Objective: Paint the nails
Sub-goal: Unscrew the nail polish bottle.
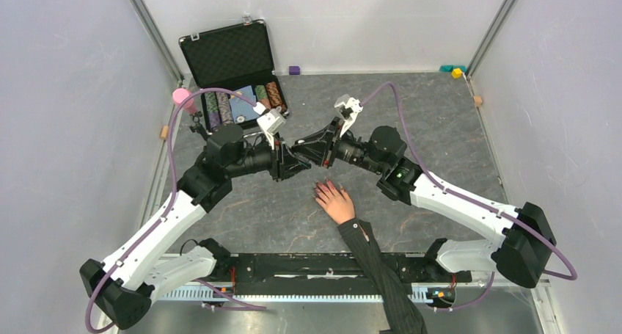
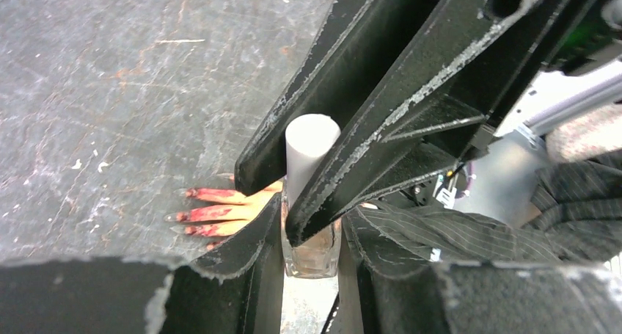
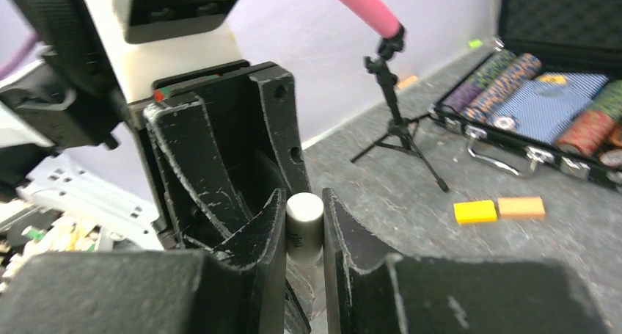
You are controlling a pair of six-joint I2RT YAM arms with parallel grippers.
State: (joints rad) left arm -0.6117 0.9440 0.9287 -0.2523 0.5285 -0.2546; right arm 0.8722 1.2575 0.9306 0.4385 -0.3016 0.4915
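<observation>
left claw (image 2: pixel 311 238) gripping bottle (image 2: pixel 312 259), right claw (image 3: pixel 303 205) around cap (image 3: pixel 304 227)

L claw (image 2: pixel 310 227), R claw (image 3: pixel 304 205): clamped, tip-to-tip

Nails (image 2: pixel 192 194) reddish-pink, glossy, facing up, flat on table (image 1: pixel 440 128), red smeared beyond.

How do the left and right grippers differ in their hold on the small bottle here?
The left gripper is shut on the bottle, gripping its clear glass body; the right gripper pinches the white cap instead. The left reaches in from the left side, the right from the right, so they face each other. Both are on the same bottle.
</observation>
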